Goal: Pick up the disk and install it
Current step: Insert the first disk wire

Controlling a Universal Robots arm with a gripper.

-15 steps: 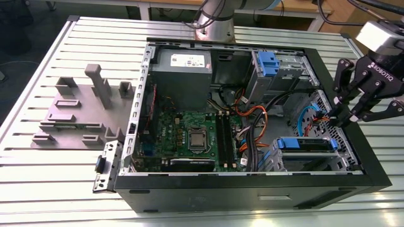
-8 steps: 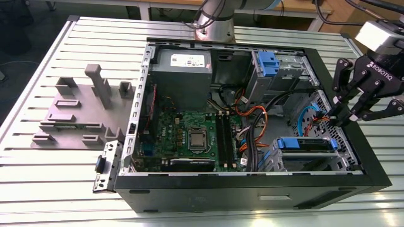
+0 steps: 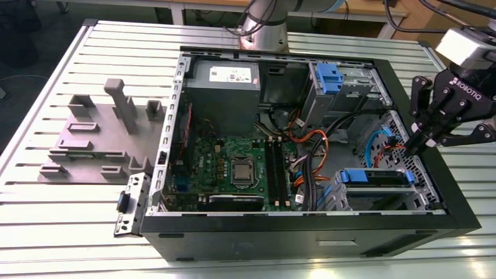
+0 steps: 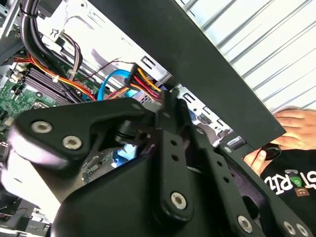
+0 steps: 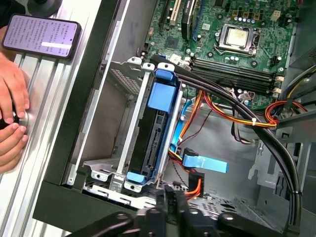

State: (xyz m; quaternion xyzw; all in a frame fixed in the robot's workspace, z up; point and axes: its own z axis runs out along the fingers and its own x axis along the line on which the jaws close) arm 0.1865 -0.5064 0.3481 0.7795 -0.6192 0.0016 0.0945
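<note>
The desk [image 3: 62,226] is pale silver with long ribbed stripes. On it, the case [image 3: 310,241] is black, its motherboard [image 3: 225,165] green, the drive bracket [image 3: 376,177] blue, the cables [image 3: 308,138] orange. The claw [image 3: 428,145] is black; the fixtures [image 3: 93,142] near the desk's edge are grey.

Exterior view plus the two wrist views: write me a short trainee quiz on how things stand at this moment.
1. True or false: the hand is carrying the disk.
2. In the first wrist view, what lies on the table outside the case? A) a phone B) a screwdriver C) a spare fan
3. Short answer: what colour is the disk's carrier bracket?
Key: 1 false, the disk sits in the drive cage, apart from the hand. 2 A. 3 blue.
</note>
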